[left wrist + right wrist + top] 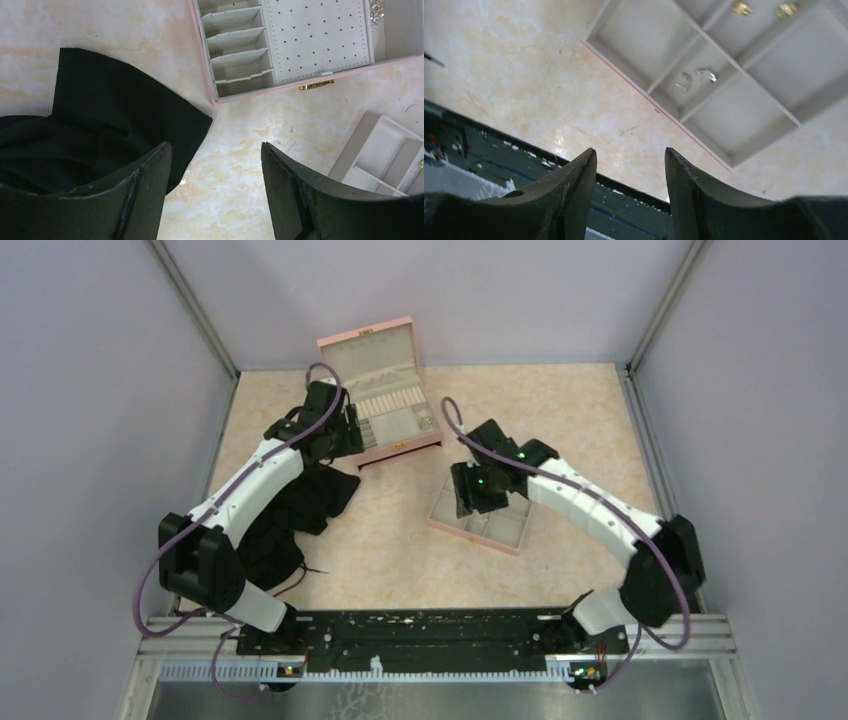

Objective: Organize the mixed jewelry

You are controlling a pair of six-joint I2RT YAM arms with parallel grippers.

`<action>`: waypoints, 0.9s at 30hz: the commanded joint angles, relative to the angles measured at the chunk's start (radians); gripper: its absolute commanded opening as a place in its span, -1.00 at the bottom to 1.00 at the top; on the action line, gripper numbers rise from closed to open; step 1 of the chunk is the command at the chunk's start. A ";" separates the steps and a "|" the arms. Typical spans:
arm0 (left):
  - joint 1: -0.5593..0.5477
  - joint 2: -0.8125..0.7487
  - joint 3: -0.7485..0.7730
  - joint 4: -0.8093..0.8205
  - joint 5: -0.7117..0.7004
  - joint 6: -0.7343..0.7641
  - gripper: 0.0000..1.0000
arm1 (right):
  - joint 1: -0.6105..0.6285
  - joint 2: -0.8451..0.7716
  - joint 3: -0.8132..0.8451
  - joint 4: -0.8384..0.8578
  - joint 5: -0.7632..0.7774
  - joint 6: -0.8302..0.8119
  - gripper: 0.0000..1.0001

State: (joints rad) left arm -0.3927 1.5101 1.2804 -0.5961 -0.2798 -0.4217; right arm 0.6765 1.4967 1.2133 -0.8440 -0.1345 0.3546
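Both stand open and empty: the left pincer (215, 147) hangs over bare tabletop (100, 25) between the black cloth (115, 110) and the pink box (315, 40) by the far edge, and the right pincer (630, 152) hovers at the tray (644, 35) near the tabletop's middle. The silvery pieces (696, 80) lie in a middle tray compartment, and a sparkling piece (376, 12) sits in the box's right-hand section. To lift the specks cleanly, the right pincer should probably descend straight between the dividers (724, 50), tips to the floor, and close slowly.

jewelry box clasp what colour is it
Gold; the clasp on the pink box shows best in the left wrist view.
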 commanded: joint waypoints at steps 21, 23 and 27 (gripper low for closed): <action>0.024 0.023 0.028 0.025 0.071 0.053 0.45 | -0.133 -0.562 -0.721 0.240 0.194 1.490 0.07; 0.024 0.018 0.025 0.022 0.071 0.053 0.45 | -0.139 -0.547 -0.727 0.269 0.200 1.504 0.07; 0.025 0.000 0.008 0.025 0.068 0.055 0.45 | -0.150 -0.507 -0.726 0.300 0.210 1.519 0.07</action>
State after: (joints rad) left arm -0.3748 1.5326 1.2930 -0.5846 -0.2203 -0.3828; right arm 0.5419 0.9592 0.4835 -0.6289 0.0570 1.8091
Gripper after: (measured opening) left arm 0.725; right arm 0.534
